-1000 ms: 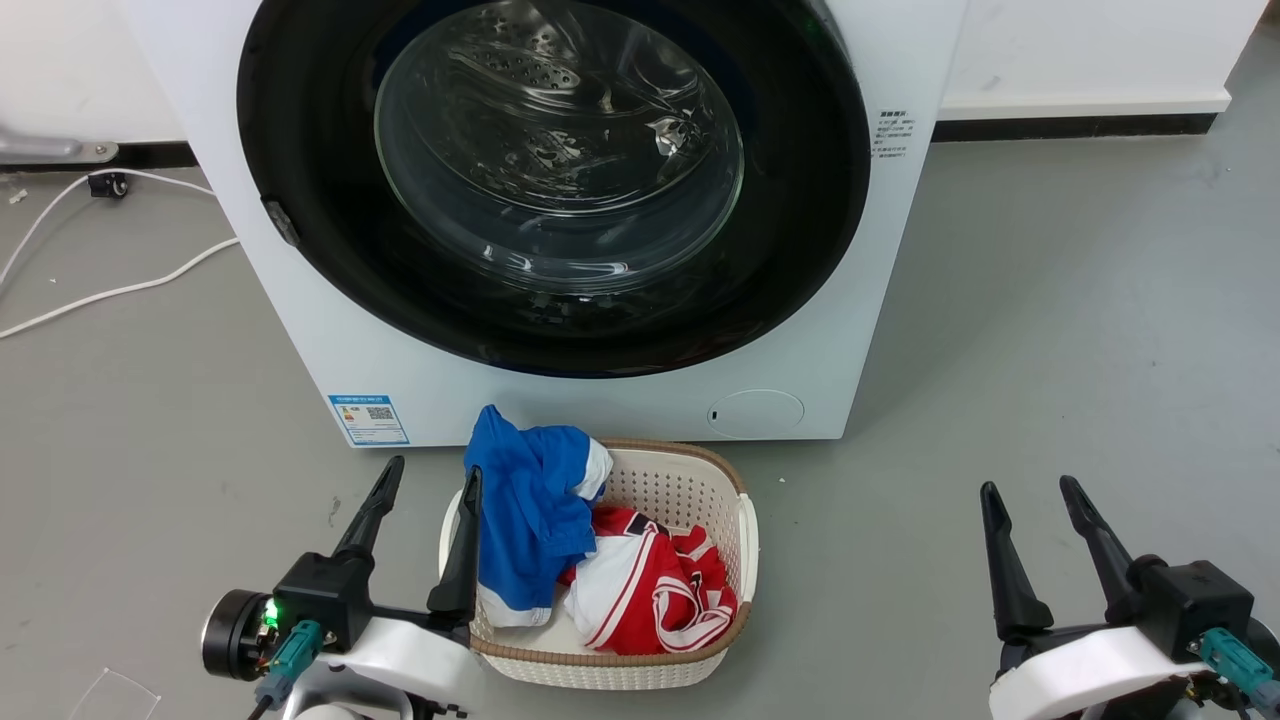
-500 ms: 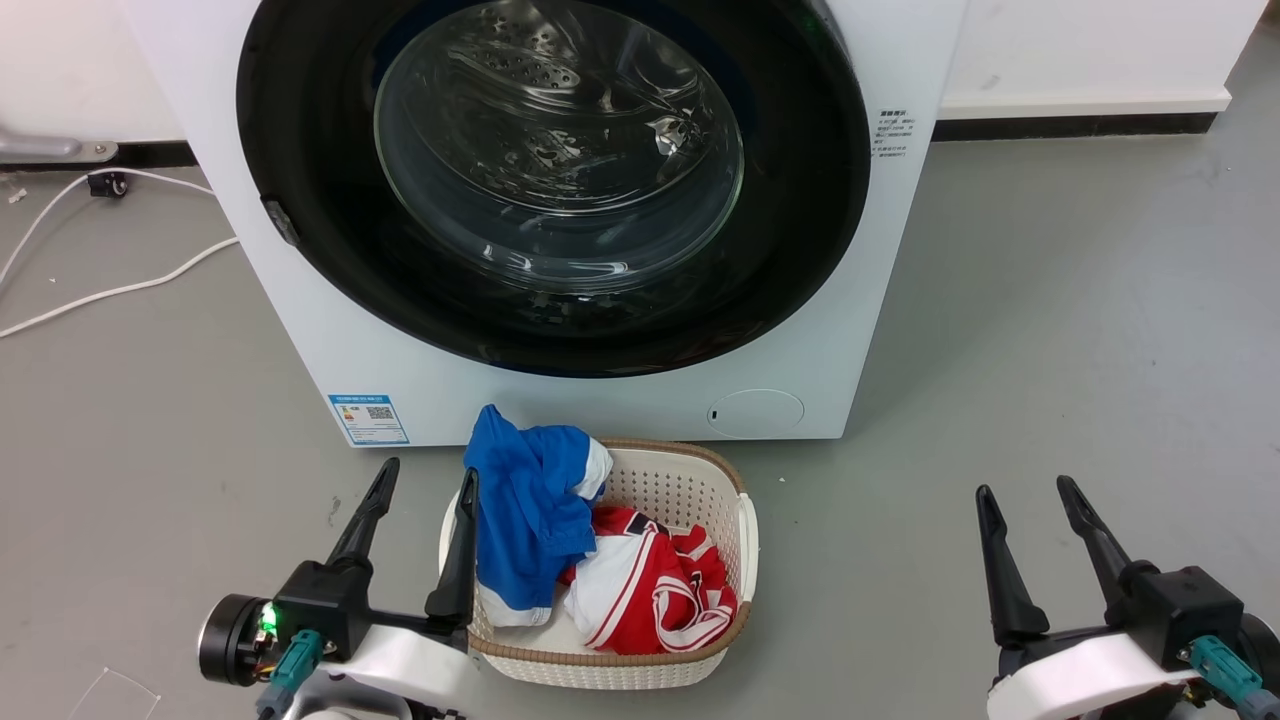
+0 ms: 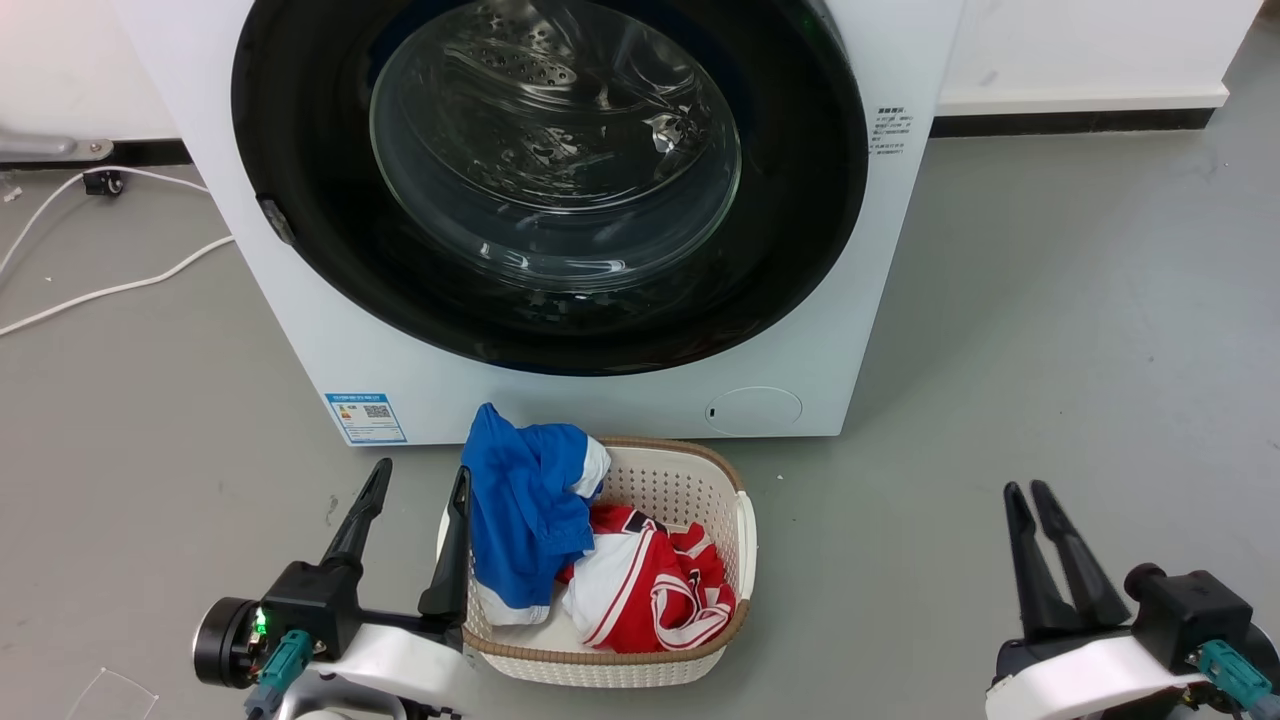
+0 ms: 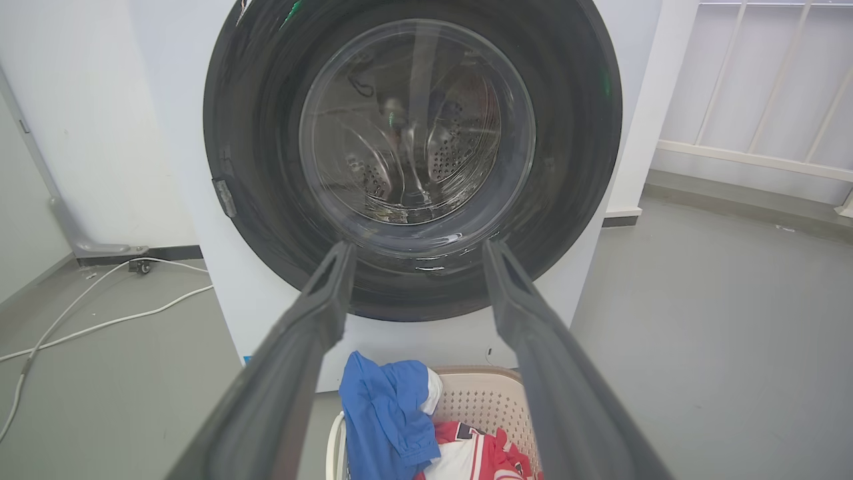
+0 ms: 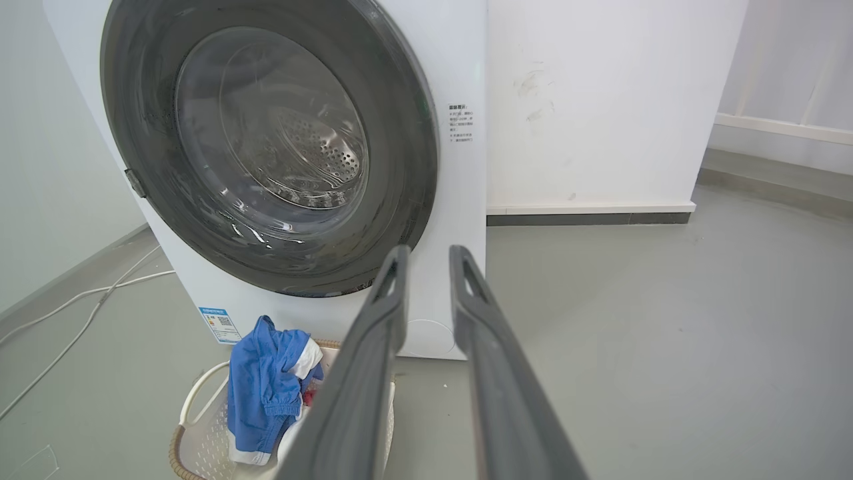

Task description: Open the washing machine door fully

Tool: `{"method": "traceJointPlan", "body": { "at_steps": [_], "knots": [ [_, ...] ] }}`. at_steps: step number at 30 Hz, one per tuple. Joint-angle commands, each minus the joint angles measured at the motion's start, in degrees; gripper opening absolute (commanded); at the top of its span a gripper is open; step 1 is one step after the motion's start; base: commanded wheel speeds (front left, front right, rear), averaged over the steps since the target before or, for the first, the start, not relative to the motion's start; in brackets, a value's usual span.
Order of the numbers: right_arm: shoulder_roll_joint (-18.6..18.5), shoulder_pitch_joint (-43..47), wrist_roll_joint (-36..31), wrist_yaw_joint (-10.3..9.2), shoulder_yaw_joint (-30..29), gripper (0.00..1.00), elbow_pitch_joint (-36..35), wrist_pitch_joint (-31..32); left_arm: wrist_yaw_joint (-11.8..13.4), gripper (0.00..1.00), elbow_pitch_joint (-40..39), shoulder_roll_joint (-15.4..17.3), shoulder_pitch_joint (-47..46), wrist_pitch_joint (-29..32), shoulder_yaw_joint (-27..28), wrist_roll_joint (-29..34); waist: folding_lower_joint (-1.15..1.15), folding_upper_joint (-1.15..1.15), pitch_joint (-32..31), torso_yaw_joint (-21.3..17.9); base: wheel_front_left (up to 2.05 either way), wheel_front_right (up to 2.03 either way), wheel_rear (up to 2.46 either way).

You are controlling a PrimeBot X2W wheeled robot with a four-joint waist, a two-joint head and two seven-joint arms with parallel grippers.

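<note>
The washing machine door (image 3: 555,150) is a glossy black disc with a clear glass bowl centre, lying flat against the white machine front; it also faces me as the door (image 4: 413,133) and the door (image 5: 266,147). Its small grey latch (image 3: 278,222) sits on the left rim. My left gripper (image 3: 422,470) is open and empty at the lower left, well short of the machine, and its fingers (image 4: 320,313) frame the glass. My right gripper (image 3: 1026,489) hangs low on the right, its fingers (image 5: 393,293) drawn almost together with nothing between them.
A cream laundry basket (image 3: 745,520) with blue and red clothes stands on the floor right in front of the machine, beside my left gripper. White cables (image 3: 100,295) lie on the floor at the left. A small round white flap (image 3: 753,410) is at the machine's lower right.
My right gripper's fingers have closed from wide apart to a narrow gap. The left gripper has not moved and stays open. The door has not moved.
</note>
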Motion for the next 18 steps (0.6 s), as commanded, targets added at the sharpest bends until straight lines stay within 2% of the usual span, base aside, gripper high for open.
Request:
{"method": "traceJointPlan", "body": {
  "at_steps": [1,5,8,13,15,16,18],
  "knots": [
    [0.21,0.14,0.34,-0.01,0.05,0.00,0.10,-0.34,-0.11,1.00,-0.15,-0.16,0.35,-0.31,0.09,0.10,0.00,0.00,0.01,0.03,0.00,0.00,0.00],
    [0.19,-0.19,6.74,-0.01,-0.38,0.00,1.16,-0.70,-0.29,1.00,-0.33,-0.50,0.22,-0.30,0.40,0.40,0.00,0.00,0.14,0.07,0.00,0.00,0.00],
    [0.19,-1.14,20.98,-0.01,-0.47,0.00,3.19,-0.90,-0.36,1.00,-0.48,-0.73,-0.13,-0.30,0.75,0.53,0.00,0.00,0.40,0.09,0.00,0.00,0.00],
    [0.17,-4.17,52.70,-0.01,0.08,0.00,6.33,0.43,-0.34,1.00,-0.99,-1.07,-0.82,-0.24,1.24,-0.11,0.00,0.00,1.12,0.29,0.00,0.00,0.00],
    [0.17,-6.03,63.47,-0.01,-0.37,0.00,6.64,1.80,-0.33,1.00,-1.35,-1.23,-1.19,-0.24,1.31,-0.14,0.00,0.00,1.68,0.37,0.00,0.00,0.00],
    [0.16,-7.14,68.48,0.00,-0.83,0.00,6.48,2.83,-0.31,1.00,-1.54,-1.32,-1.31,-0.24,1.37,-0.09,0.00,0.00,2.05,0.41,0.00,0.00,0.00],
    [0.14,-9.28,74.39,0.00,-2.39,0.00,7.20,5.17,-0.16,1.00,-1.93,-1.48,-1.45,-0.24,1.51,-0.20,0.00,0.00,2.71,0.39,0.00,0.00,0.00]
  ]
}}
